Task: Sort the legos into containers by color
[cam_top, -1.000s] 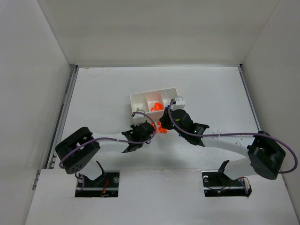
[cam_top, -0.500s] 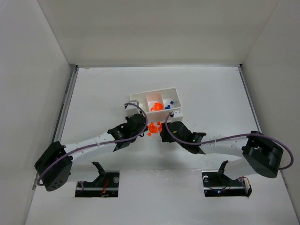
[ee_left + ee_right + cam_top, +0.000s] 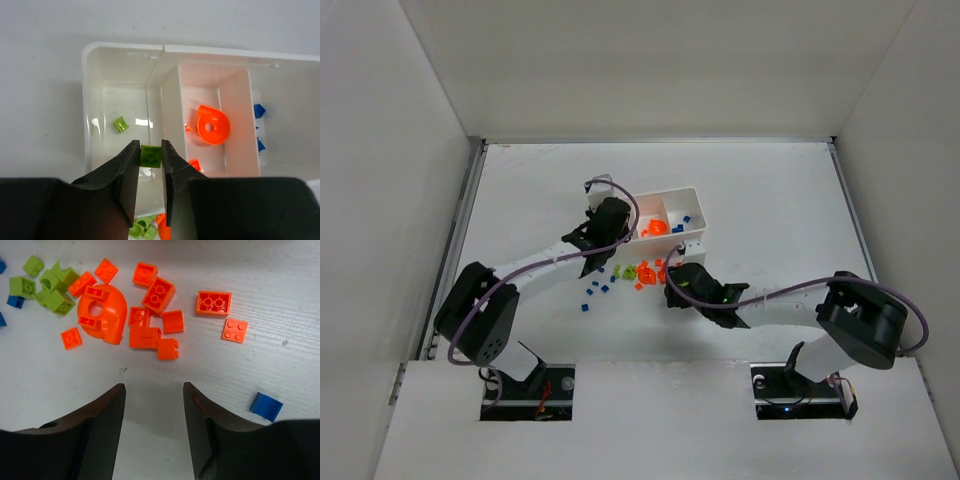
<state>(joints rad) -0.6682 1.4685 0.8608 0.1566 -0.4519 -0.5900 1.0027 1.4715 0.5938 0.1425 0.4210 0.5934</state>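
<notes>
Legos (image 3: 638,272) in bright orange, blue and lime green plastic are mostly loose on the white table (image 3: 770,200). They're scattered just on the near side of the small white plastic tray (image 3: 670,193) with 3 square compartments side by side.

The left gripper (image 3: 150,150) is nearly closed, pinching 1 tiny lime green square brick (image 3: 150,156) between its fingertips. It hangs over the tray. From the wrist view the brick lines up with the left compartment, close to the wall it shares with the middle one. That left compartment has 1 lime green piece (image 3: 120,123) lying on its floor. The middle one holds an orange round piece with a hole (image 3: 214,127) plus 2 smaller orange bits. 2 blue bricks (image 3: 259,110) peek out at the edge of the right one.

The right gripper (image 3: 153,390) is spread wide with nothing in it, low over the table right next to the orange pile. Ahead of its fingers there's a big orange curved piece with a hole (image 3: 102,315), an orange 4-stud brick (image 3: 213,302) and a bunch of smaller orange ones. A lime green clump (image 3: 47,287) sits off to the left, and 1 blue tile (image 3: 266,406) lies alone beside the right finger.

From above, loose blue bits (image 3: 595,290) lie left of the green and orange ones.
</notes>
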